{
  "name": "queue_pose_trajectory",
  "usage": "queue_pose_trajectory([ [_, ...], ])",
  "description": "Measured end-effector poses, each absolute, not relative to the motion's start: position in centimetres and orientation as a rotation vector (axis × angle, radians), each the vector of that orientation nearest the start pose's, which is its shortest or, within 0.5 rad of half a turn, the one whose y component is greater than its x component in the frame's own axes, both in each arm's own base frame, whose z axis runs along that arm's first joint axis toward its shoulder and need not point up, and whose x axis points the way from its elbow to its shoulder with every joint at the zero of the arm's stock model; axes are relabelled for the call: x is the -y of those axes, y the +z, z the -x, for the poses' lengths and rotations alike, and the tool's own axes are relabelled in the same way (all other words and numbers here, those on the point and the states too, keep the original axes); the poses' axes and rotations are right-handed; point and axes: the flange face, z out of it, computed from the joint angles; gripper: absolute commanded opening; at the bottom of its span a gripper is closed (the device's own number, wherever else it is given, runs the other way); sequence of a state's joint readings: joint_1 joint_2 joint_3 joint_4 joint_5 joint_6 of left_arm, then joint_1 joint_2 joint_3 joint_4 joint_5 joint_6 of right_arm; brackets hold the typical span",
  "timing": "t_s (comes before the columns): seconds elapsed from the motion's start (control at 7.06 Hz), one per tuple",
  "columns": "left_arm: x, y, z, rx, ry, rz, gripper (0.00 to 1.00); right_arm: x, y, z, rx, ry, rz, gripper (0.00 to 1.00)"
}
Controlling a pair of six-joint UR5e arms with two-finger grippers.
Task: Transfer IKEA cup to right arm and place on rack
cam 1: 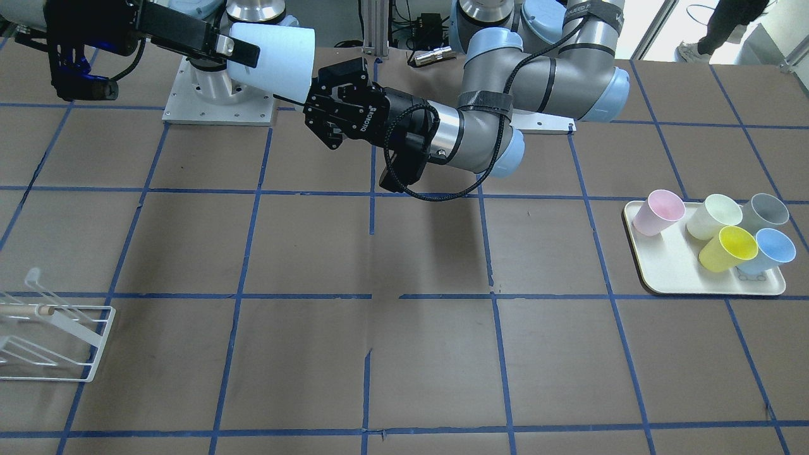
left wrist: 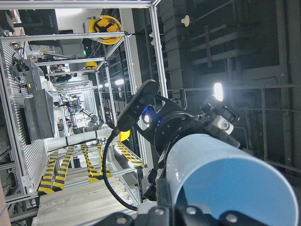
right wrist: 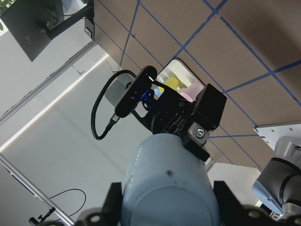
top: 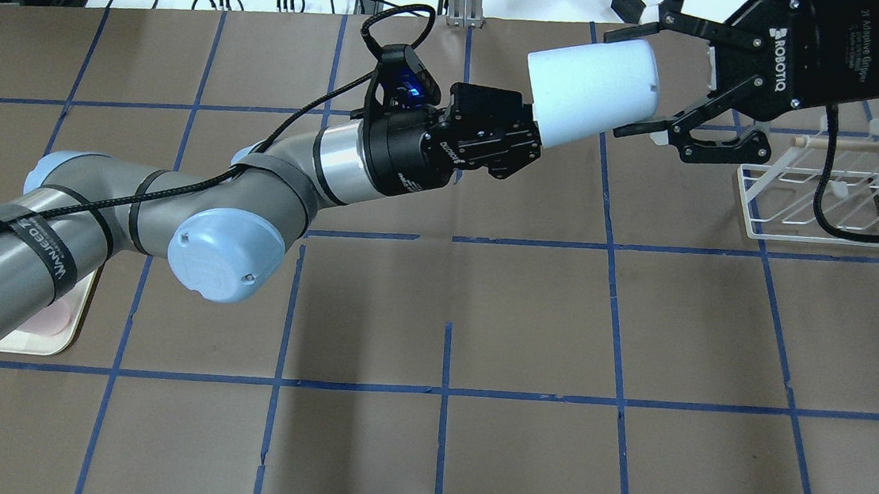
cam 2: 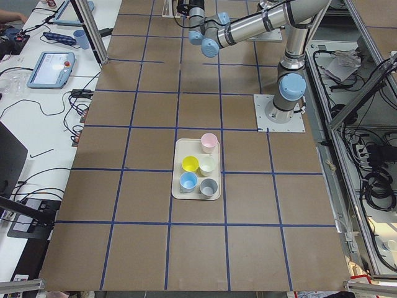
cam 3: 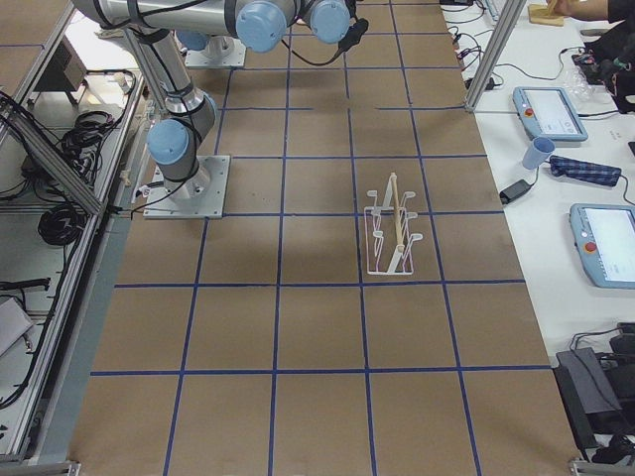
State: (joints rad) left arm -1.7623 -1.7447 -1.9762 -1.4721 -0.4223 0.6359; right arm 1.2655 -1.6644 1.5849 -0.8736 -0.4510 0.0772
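Nearest the right wrist camera is the closed base of the IKEA cup (right wrist: 167, 188), filling the foreground with a small dark mark at its centre. The cup's long axis therefore runs straight along the approach line of the right gripper (top: 635, 81), base toward that gripper's palm. The cup lies horizontal in mid-air between the two tools, its open mouth turned back at the left gripper (top: 533, 132). That gripper is clamped on the rim at the mouth end. The right gripper's fingers (top: 645, 130) are spread apart, one on each side of the cup's base end and right at its wall. I cannot tell whether they are pressing it yet. The handover turns on that grip, since the right tool is already the one that surrounds the cup's body. The left wrist view shows what the overhead does not: the cup's pale blue inside, seen from below the rim. The overhead view shows the rack (top: 823, 225) with its wooden rod (top: 870, 146) on the table just past the right gripper's wrist, on the side away from the left gripper.
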Motion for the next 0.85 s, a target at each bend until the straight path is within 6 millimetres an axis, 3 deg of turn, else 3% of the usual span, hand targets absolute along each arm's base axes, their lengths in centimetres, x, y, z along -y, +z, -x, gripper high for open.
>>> queue_pose_trajectory([
  [0.57,45.9,36.3,31.1,1.201,0.103,0.051,0.66,45.6,52.7,-8.9,-1.819,0.464,-0.742,0.61],
  [0.85,47.0,36.2,28.8,1.238,0.109,0.022,0.68,46.0,52.9,-8.5,-1.825,0.442,-0.740,0.47],
])
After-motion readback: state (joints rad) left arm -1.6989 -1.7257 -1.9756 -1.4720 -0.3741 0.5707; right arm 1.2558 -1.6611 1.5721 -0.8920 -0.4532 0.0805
